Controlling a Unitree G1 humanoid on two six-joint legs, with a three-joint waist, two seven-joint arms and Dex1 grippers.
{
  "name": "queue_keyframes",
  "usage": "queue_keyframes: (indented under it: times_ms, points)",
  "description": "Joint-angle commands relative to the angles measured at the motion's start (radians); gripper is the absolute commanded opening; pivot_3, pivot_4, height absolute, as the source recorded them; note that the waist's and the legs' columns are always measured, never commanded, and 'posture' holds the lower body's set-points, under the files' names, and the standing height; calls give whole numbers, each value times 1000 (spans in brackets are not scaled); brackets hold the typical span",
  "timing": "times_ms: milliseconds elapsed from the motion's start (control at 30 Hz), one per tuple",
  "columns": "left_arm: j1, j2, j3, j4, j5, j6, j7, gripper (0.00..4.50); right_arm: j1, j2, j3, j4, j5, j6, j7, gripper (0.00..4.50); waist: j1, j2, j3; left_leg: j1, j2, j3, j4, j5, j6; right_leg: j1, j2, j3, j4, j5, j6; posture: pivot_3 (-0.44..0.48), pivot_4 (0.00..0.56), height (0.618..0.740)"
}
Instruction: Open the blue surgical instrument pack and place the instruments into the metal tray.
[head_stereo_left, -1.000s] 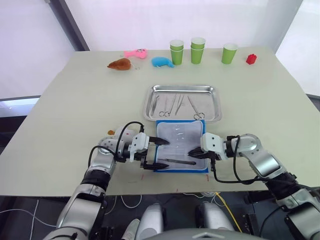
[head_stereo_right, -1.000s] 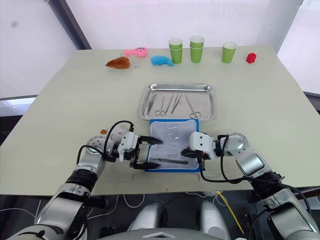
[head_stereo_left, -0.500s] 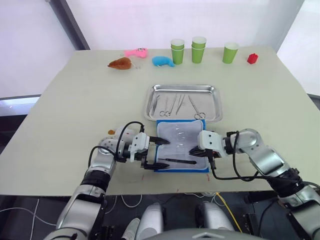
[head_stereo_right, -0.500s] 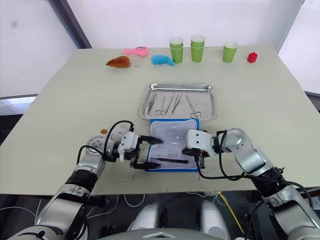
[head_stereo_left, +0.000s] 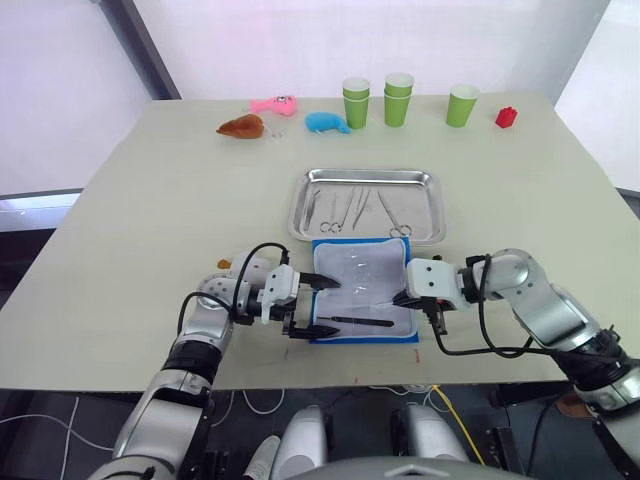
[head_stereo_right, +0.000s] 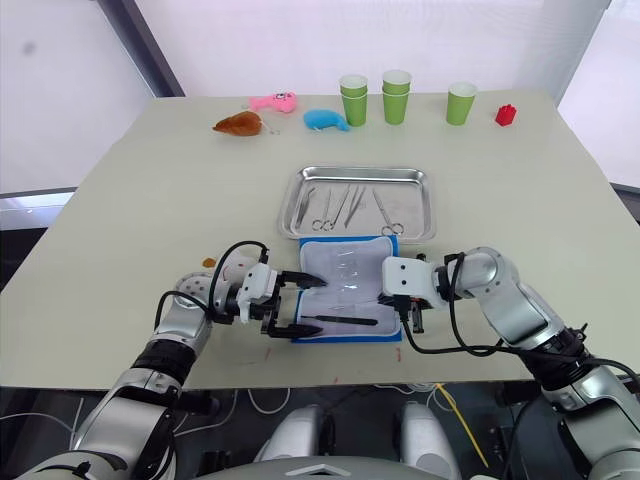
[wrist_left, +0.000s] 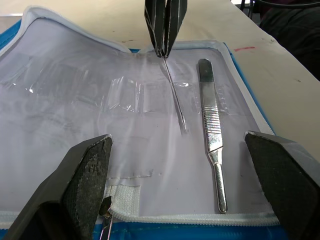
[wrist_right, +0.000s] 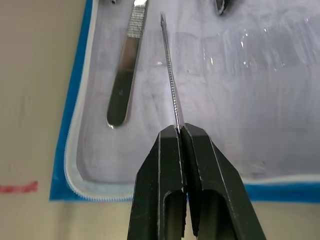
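The blue surgical instrument pack (head_stereo_left: 355, 268) lies open on the table, its whitish lining up, just in front of the metal tray (head_stereo_left: 368, 175). Several silver instruments (head_stereo_left: 350, 208) lie in the tray. My right gripper (wrist_right: 179, 131) is shut on a thin silver instrument (wrist_right: 170, 75) at the pack's right side, and that instrument points across the lining. A flat-handled instrument (wrist_left: 210, 125) lies on the lining near the pack's front edge. My left gripper (head_stereo_left: 325, 306) is open at the pack's left edge, both fingertips over the lining.
Along the far edge stand green cups (head_stereo_left: 398, 98), a red block (head_stereo_left: 506, 117) and pink (head_stereo_left: 272, 105), blue (head_stereo_left: 325, 122) and brown (head_stereo_left: 241, 127) plush toys. A small brown bit (head_stereo_left: 222, 265) lies by my left wrist.
My right arm's elbow has swung up and out to the right, and its gripper has shifted slightly right at the pack's edge, still shut. The left arm has not moved.
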Motion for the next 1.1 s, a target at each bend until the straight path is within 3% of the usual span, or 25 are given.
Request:
queue_keyframes:
  times_ms: [33,433,1100]
  points:
    - [63,-17,-68,77,81,23,5,4500,-22,-22,-34,-25,0,-22,7,52,0,0,0,0,0,0,0,0,0,0,0,0,0,0,0,0,150,740]
    - [66,-16,-68,80,82,18,3,4500,25,-124,-82,-27,11,-87,33,52,1,-2,2,0,-1,-1,0,0,0,0,-1,0,0,0,0,0,150,740]
    - [63,-26,-71,97,88,5,0,4500,182,-288,-344,-61,201,-96,88,52,2,-1,3,-1,-4,-2,0,0,0,1,-2,0,-1,-1,2,0,150,740]
